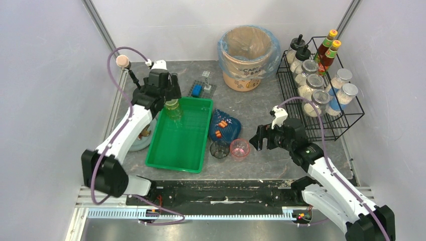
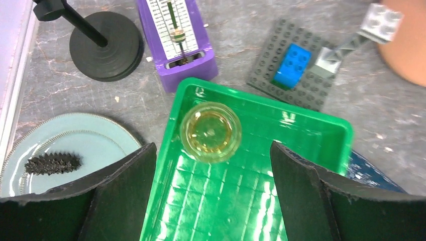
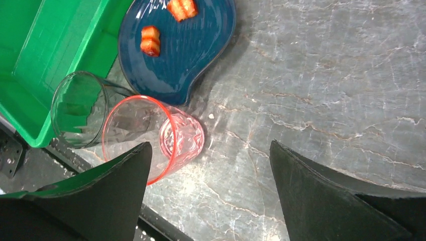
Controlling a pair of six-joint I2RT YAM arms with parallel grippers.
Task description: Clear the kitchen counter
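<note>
**Left tool**: fingers apart, it hangs over the far left corner of the green tray. There a yellow-tinted cup stands upright, touching neither finger.

**Right tool**: fingers likewise apart and gripping nothing, it hovers above the table. It is just beside a pink cup and a clear glass, which stand side by side.

**Table:** the dark stone-look slab lies beneath both arms. It carries the tray, a blue plate, a lined bin and a wire rack.
</note>
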